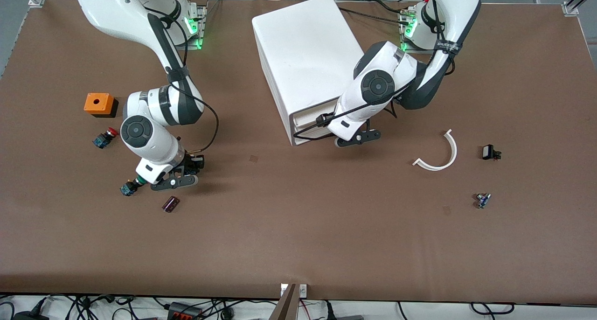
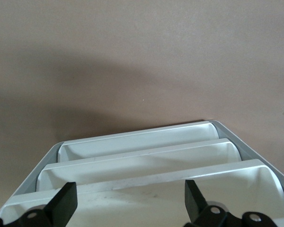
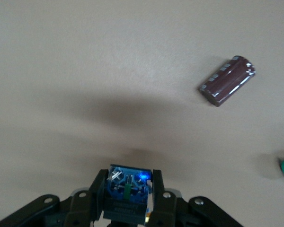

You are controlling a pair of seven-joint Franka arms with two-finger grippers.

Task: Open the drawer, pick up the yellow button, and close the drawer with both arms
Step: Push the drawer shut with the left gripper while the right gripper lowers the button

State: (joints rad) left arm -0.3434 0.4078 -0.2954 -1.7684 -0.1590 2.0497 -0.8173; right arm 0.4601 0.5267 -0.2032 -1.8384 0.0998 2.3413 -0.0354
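Right hand pinched the button by its stiff, light body | left hand spread at the drawer | you had firm hold

A brown table carries a white cabinet at its middle. Toward the right arm's end lie an orange box, a red-capped button, a green-capped button and a maroon cylinder. Toward the left arm's end lie a white curved strip and 2 small dark parts.
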